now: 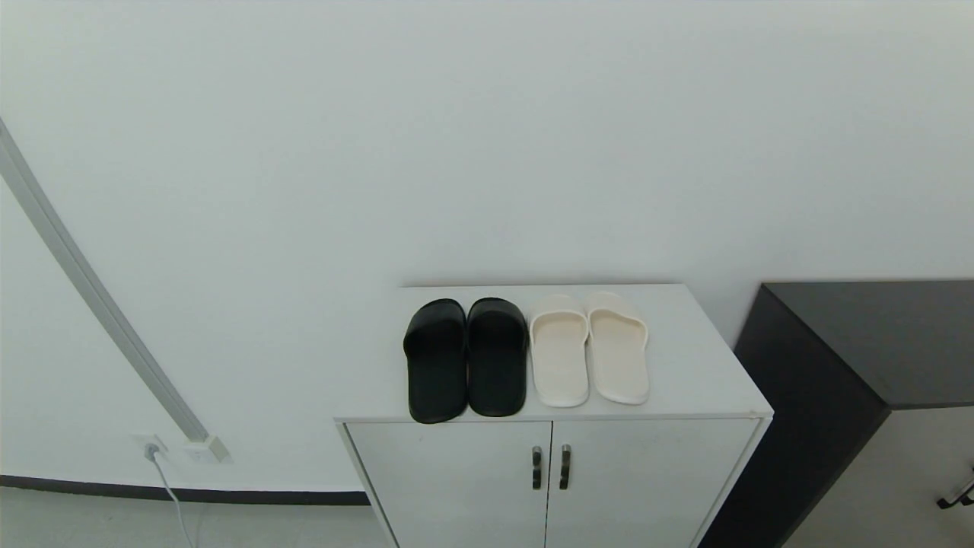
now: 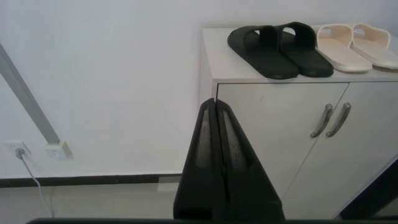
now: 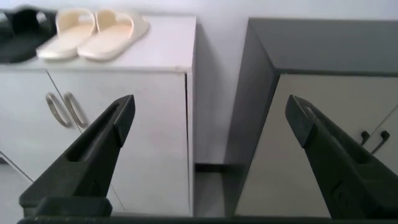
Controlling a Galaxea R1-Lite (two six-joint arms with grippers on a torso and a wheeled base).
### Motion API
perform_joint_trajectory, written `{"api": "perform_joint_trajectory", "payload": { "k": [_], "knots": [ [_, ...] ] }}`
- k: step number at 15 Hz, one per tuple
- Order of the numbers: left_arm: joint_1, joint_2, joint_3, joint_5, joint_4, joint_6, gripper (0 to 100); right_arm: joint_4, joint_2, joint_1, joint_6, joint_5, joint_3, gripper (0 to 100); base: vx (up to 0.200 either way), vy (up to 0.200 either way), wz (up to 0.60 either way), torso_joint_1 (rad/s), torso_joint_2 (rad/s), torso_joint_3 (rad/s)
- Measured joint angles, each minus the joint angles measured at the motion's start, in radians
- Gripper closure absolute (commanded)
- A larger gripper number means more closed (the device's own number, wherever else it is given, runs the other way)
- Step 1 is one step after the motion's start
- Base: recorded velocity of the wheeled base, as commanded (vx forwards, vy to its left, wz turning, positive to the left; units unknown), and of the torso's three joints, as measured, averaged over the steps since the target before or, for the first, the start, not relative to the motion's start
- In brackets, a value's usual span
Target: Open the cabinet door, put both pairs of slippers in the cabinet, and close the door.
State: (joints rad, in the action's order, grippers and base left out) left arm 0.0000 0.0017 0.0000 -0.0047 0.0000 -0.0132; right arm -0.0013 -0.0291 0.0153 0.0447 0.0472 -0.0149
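Note:
A white two-door cabinet stands against the wall, both doors shut, with two metal handles at the middle seam. On its top lie a black pair of slippers and, to their right, a cream pair of slippers. My left gripper is shut, held well short of the cabinet's left front corner, level with the doors. My right gripper is open wide with nothing between its fingers, off the cabinet's right side.
A dark cabinet stands a short gap away from the white cabinet's right side. A wall socket with a cable and a slanted cable duct are on the wall to the left. Bare floor lies left of the cabinet.

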Motion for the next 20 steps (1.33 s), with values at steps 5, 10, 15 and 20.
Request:
{"api": "perform_joint_trajectory", "payload": {
  "k": [5,10,15,20],
  "knots": [
    [0.000,0.000,0.000,0.000,0.000,0.000,100,0.027,-0.245,-0.029,-0.090,0.046,-0.219,0,0.000,0.000,0.00,0.000,0.00,0.000],
    [0.000,0.000,0.000,0.000,0.000,0.001,100,-0.202,-0.670,-0.119,-0.101,0.106,-0.271,0,0.000,0.000,0.00,0.000,0.00,0.000],
    [0.000,0.000,0.000,-0.001,0.000,0.002,100,-0.363,-0.980,-0.397,-0.123,-0.081,-0.371,0,0.000,0.000,0.00,0.000,0.00,0.000],
    [0.000,0.000,0.000,-0.006,0.000,0.003,100,-0.382,-1.178,-0.657,-0.233,-0.297,-0.535,0,0.000,0.000,0.00,0.000,0.00,0.000]
  ]
}}
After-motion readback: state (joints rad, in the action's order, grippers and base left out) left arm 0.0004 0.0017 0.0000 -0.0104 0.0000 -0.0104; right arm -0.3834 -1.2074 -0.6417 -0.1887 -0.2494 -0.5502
